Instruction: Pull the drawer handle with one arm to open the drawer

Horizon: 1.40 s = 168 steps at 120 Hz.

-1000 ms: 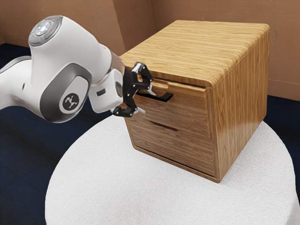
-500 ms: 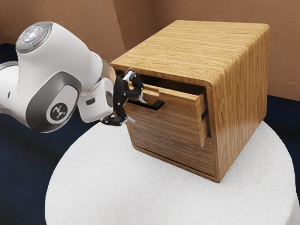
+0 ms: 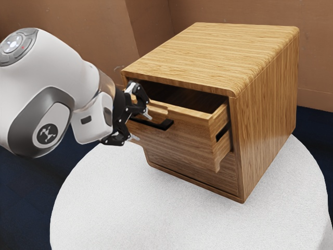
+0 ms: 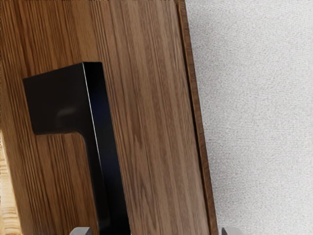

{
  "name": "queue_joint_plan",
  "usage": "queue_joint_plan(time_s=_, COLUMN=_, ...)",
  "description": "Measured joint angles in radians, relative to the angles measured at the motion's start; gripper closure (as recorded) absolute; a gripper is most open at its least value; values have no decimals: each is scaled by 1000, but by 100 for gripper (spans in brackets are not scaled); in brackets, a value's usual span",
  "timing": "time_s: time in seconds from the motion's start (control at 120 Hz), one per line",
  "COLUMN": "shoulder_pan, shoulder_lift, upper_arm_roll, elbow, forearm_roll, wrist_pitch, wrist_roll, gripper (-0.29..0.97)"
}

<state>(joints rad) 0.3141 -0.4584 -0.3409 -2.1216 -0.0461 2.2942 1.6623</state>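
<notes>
**Gripper hooked on handle, top drawer standing part open**

Exterior view: the gripper [image 3: 139, 124] is pointing toward 3 o'clock, its fingers standing wide apart, one above and one below the near end of the black handle [image 3: 158, 123]. The bar is passing between them; it is not being clamped from two sides. Wrist view: two grey fingertips [image 4: 80, 230] are showing well apart, and the handle [image 4: 100, 147] is lying just beside one of them, far from the other.

The white arm [image 3: 47, 99] is coming in from 9 o'clock, with its last big joint sitting well above the table [image 3: 156, 213], at about the height of the top drawer.

The handle is sitting on the drawer [image 3: 179, 143] front, immediately at 3 o'clock of the hand. The drawer is projecting out of the wooden cabinet [image 3: 223, 52] toward 8 o'clock, showing a dark gap behind its top edge and its side panel at the 3 o'clock end. Its dark wood front [image 4: 151, 122] is facing the wrist camera, with white table [image 4: 259, 122] surface beyond its edge.

The cabinet is resting on the round white table, toward 1 o'clock of the table's centre.
</notes>
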Motion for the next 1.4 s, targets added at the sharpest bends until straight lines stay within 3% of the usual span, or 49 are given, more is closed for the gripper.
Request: queue_joint_plan(time_s=1.4, shoulder_pan=-4, shoulder_lift=-241, upper_arm_roll=2, elbow=-187, forearm_roll=-41, wrist_pitch=-33, wrist_roll=-3, gripper=38)
